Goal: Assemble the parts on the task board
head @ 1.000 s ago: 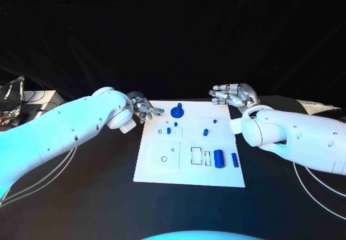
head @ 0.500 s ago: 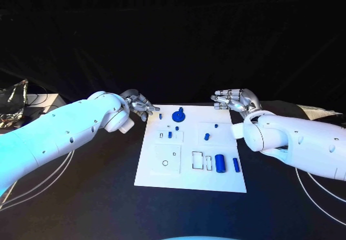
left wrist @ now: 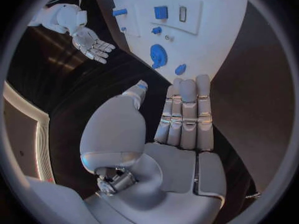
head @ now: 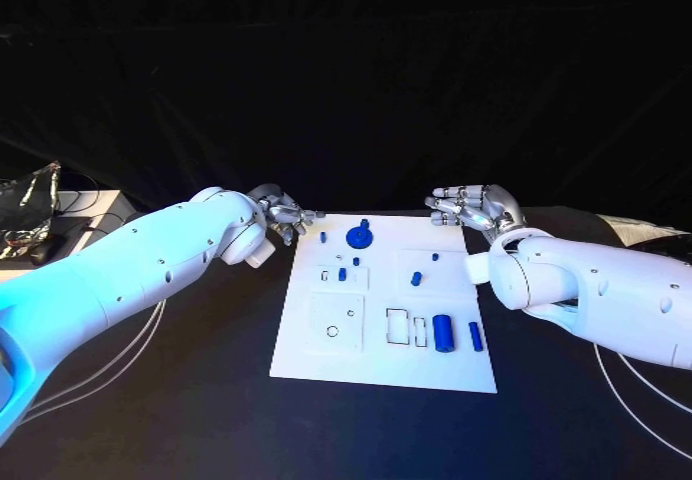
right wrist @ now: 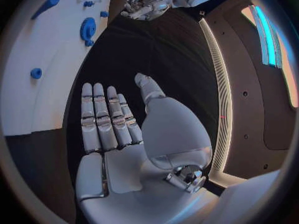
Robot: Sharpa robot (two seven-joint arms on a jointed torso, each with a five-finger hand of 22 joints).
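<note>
Task board [head: 378, 355]: one white plate lying flat at the middle of the black table [head: 216, 400], its long sides running away from the robot, both hands clear of it. Left hand [head: 284, 217], one, at the board's far left corner, over the table just beside the edge; the wrist view shows its fingers [left wrist: 187, 112] straight and together, thumb apart, nothing in the palm, released. On the board, left to right: one small blue part [head: 323, 238] near the far left edge; one small blue part [head: 342, 274] standing in a pocket of the left panel; one small blue part [head: 355, 261] just beyond it; one blue gear [head: 359, 236] with a blue stub at its far side, near the far edge at mid-width; two short blue pegs [head: 415, 279] on the right half; one large blue cylinder [head: 444, 334] lying lengthwise in the near right section; one thinner blue bar [head: 475, 336] just beside it, nearest the right edge. That makes eight blue parts counted in the head view; smaller ones cannot be ruled out. Right hand [head: 475, 207], one, beyond the board's far right corner, over the table, not touching the board; its fingers [right wrist: 106, 117] extended side by side, thumb apart, palm bare, released.
</note>
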